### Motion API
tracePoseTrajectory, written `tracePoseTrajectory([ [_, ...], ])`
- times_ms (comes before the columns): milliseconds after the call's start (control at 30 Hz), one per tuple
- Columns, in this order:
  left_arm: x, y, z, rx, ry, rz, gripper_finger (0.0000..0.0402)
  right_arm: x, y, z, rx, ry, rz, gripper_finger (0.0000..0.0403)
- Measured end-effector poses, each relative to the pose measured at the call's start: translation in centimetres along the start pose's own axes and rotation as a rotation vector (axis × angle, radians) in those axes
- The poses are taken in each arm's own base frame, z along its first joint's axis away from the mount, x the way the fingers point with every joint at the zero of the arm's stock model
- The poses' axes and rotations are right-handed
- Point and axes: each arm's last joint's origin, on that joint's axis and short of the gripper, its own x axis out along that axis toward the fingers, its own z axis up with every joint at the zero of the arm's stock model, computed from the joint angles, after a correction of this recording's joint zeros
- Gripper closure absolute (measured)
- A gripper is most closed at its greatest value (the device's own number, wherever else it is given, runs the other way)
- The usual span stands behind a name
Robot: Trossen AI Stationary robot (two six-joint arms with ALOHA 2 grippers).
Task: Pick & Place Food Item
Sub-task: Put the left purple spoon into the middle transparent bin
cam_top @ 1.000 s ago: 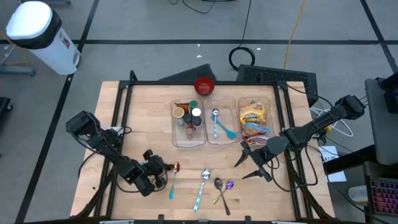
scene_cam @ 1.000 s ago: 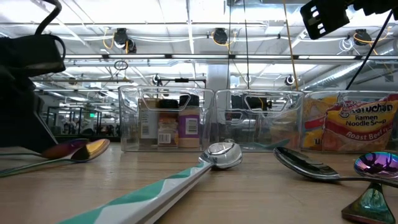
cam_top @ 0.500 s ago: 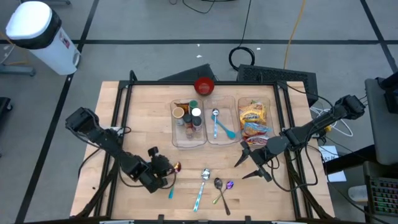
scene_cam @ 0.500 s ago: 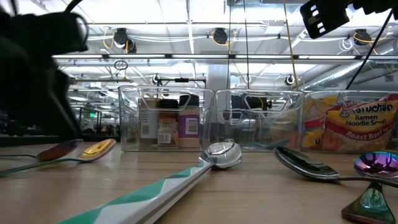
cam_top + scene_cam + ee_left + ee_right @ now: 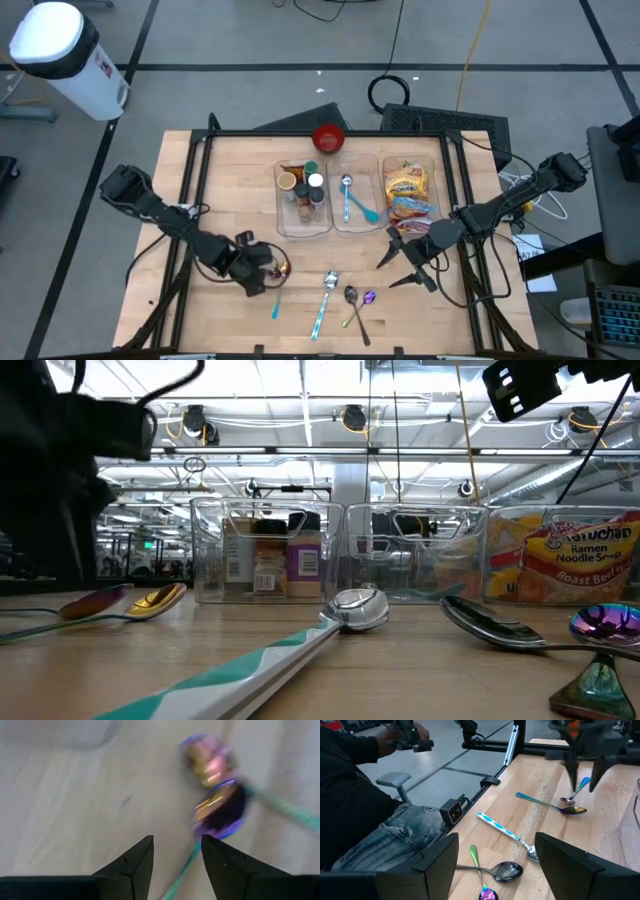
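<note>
High view: the ramen packet [image 5: 408,185], glossy and flat, is seen in the clear right-hand bin [image 5: 441,190] at the table's far side. The right gripper [image 5: 404,268], fingers spread and empty, is the nearer one; the packet lies toward 12 o'clock of it, long axis running 9 to 3. The left gripper [image 5: 268,275] hovers over iridescent spoons [image 5: 283,268].

Low view: the packet's crinkled orange face [image 5: 580,560] is read through the bin wall.

Left wrist view: dark fingers [image 5: 134,865] are parted above a shiny spoon bowl [image 5: 220,810].

Right wrist view: smooth wooden table [image 5: 545,795], metal spoons; the packet is not shown.
</note>
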Motion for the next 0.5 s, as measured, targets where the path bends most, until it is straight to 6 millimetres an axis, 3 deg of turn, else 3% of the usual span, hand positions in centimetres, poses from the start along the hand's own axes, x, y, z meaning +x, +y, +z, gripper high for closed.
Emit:
tracePoseTrajectory([
  [167,0.12,0.49,-0.52,-0.055,0.053,0.056,0.0227,0.00,0.01,0.00,0.000,0.000,0.000,0.0149],
  [500,-0.01,-0.35,-1.16,-0.028,0.038,0.011,0.0227,0.00,0.00,0.01,0.000,0.000,0.000,0.0149],
])
